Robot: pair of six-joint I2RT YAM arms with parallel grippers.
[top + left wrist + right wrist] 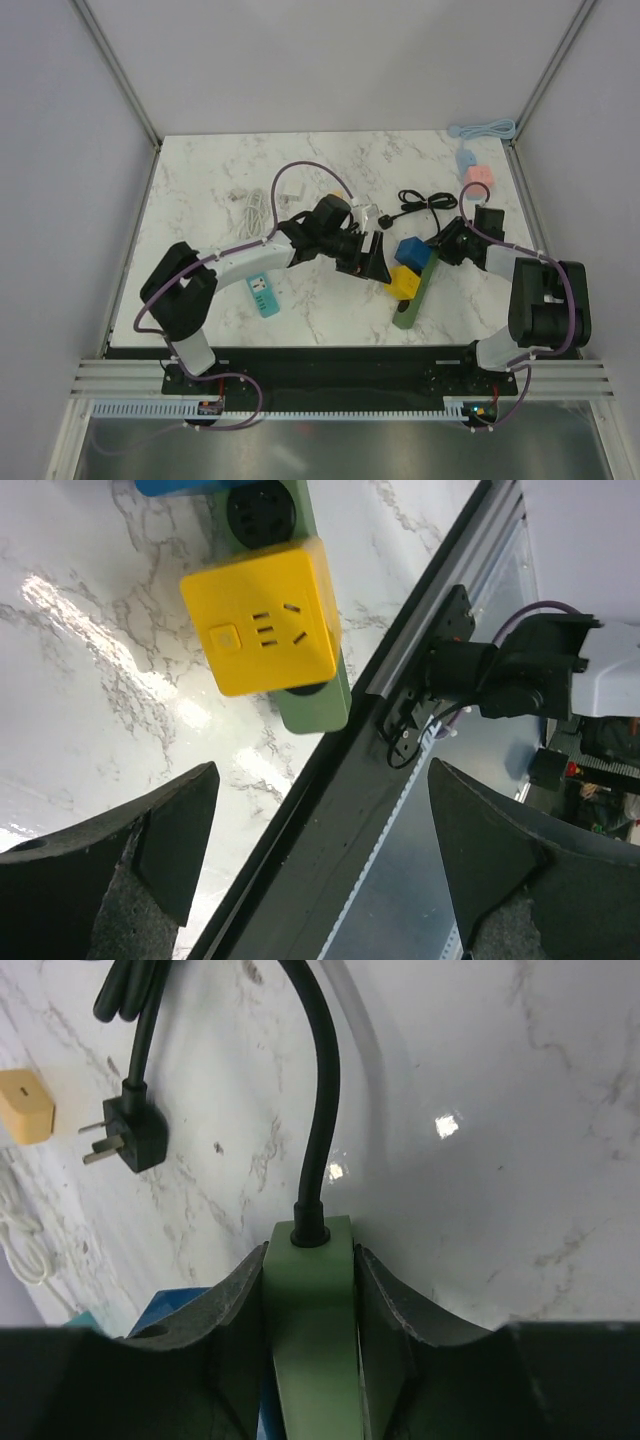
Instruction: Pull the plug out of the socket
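Observation:
A green socket strip [412, 300] lies on the marble table with a yellow cube plug [403, 283] and a blue cube plug [413, 252] seated in it. My right gripper [310, 1270] is shut on the cable end of the green strip [315, 1320], one finger on each side. A black cord [320, 1090] leaves that end. My left gripper [320, 880] stands open just left of the yellow cube [268, 615] and holds nothing. The cube sits on the green strip [318, 708] beyond its fingertips [170, 830].
The cord's black wall plug [135, 1125] lies loose on the marble. A teal adapter [263, 295], a white cable [255, 208] and a white block [293, 190] lie to the left. Pink [479, 175] and blue [466, 158] blocks sit far right. The table's front edge [330, 780] is close.

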